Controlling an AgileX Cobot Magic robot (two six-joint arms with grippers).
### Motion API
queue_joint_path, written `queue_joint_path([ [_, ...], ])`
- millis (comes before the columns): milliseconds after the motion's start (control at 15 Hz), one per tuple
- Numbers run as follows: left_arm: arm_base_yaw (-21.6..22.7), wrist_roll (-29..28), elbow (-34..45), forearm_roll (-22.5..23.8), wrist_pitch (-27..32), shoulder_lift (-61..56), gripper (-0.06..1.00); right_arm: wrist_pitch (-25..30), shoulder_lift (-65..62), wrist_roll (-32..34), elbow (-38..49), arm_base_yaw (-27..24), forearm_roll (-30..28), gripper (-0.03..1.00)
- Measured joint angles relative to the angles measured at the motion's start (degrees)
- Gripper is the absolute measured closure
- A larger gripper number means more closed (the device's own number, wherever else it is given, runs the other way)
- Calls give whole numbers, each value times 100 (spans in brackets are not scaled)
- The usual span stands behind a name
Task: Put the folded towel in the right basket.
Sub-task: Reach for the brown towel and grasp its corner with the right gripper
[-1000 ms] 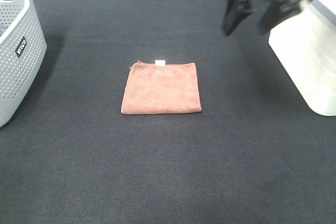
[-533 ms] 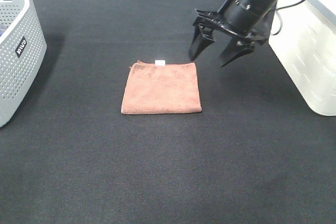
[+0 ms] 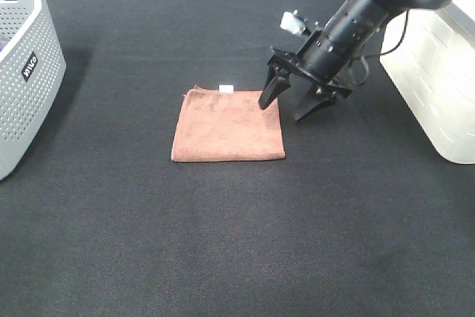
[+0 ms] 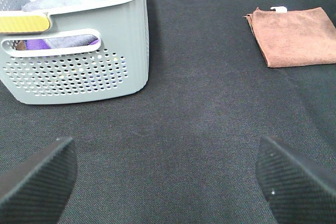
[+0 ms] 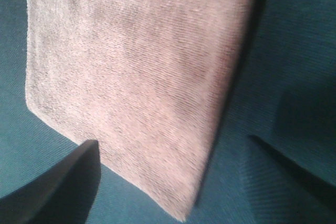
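Observation:
The folded brown towel (image 3: 228, 125) lies flat on the black table, with a small white tag at its far edge. My right gripper (image 3: 282, 110) is open and low at the towel's far right corner: one finger is over the towel's edge, the other over bare table beside it. In the right wrist view the towel (image 5: 142, 66) fills much of the frame, with its edge between the open fingers (image 5: 52, 182). The white right basket (image 3: 438, 87) stands at the right edge. My left gripper (image 4: 165, 182) is open and empty, far left of the towel (image 4: 294, 40).
A grey perforated basket (image 3: 22, 72) with clothes in it stands at the left edge; it also shows in the left wrist view (image 4: 79, 56). Black cloth (image 3: 237, 243) covers the whole table.
My right arm has come down and to the left, from up by the white basket to the towel's far right corner, with the jaws still open. The towel has not moved.

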Motion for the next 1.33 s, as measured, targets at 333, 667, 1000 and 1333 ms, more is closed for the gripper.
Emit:
queue_joint_path([
  [333,0,0,0,0,0,0,7,-46,206,-126,-11,0,132,27],
  [667,0,0,0,0,0,0,7,-447,218,-160,-17,6,132,27],
  [1000,0,0,0,0,0,0,7,-544,218,-298,-17,6,46,27],
  [1333,0,0,0,0,0,0,7,-584,269,-321,-17,103,23,35],
])
